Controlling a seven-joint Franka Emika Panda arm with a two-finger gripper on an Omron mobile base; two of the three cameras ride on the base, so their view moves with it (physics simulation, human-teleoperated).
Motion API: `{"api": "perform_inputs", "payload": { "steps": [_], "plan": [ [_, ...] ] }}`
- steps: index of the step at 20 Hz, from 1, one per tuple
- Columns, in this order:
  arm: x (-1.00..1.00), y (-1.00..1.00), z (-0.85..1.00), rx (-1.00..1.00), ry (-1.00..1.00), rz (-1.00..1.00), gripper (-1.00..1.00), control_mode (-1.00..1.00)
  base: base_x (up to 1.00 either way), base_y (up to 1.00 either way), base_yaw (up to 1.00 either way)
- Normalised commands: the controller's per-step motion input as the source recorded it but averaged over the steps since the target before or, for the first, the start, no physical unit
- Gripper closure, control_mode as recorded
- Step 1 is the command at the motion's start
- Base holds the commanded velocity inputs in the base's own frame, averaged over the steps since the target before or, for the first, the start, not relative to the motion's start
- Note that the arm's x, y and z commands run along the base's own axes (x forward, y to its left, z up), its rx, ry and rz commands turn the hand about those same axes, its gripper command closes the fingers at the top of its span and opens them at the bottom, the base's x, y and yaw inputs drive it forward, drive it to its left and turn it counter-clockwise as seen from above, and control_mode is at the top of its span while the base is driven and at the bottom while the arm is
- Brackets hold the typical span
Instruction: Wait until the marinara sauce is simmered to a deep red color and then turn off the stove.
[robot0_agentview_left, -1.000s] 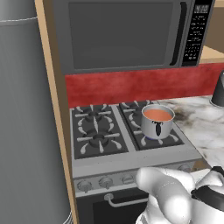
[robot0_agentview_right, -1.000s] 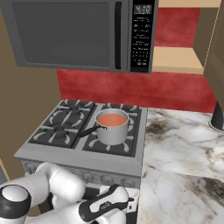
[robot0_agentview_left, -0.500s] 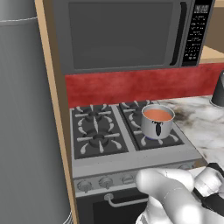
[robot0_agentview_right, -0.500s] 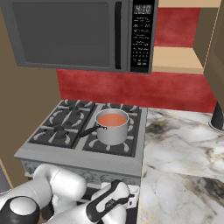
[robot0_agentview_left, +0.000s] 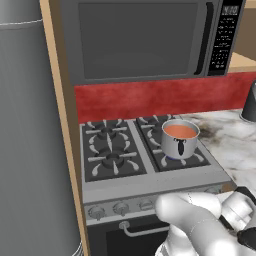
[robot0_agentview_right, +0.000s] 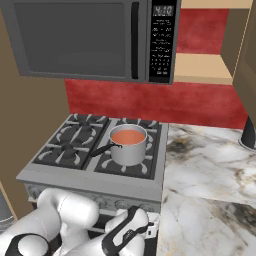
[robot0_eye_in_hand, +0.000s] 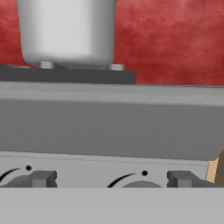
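Sauce (robot0_agentview_left: 180, 131) sits in a steel pan (robot0_agentview_right: 129, 152) on the stove's (robot0_agentview_left: 150, 185) front right burner, handle pointing toward the front left. Surface reads orange-red, not yet deep red by my judgement. So the wait is likely not over.

Arm folded low in front of the range, hand level with the knob row. Hand view looks at the front panel: two knobs (robot0_eye_in_hand: 181, 178) at the lower edge, pan wall above them on the grate. Gripper not clearly seen; cannot tell whether the jaws are apart or together.

Risks:
- Turning a knob early, since the colour looks pale, would cut the simmer short.
- Several knobs look alike; picking the wrong one leaves the pan's burner lit.
- Sauce surface hidden from the hand view; colour must be judged from the base views.
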Motion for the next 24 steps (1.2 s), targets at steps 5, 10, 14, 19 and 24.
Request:
{"api": "perform_inputs", "payload": {
  "steps": [5,10,14,19,24],
  "plan": [
    [0.0,-0.17,-0.13,0.0,0.0,0.0,-1.0,-1.0,0.0,0.0,0.0],
    [0.0,-0.16,-0.16,0.0,0.0,0.0,-1.0,-1.0,0.0,0.0,0.0],
    [0.0,-0.12,-0.19,0.0,0.0,0.0,-1.0,-1.0,0.0,0.0,0.0],
    [0.0,-0.1,-0.21,0.0,0.0,0.0,-1.0,-1.0,0.0,0.0,0.0],
    [0.0,-0.09,-0.25,0.0,0.0,0.0,-1.0,-1.0,0.0,0.0,0.0]
  ]
}}
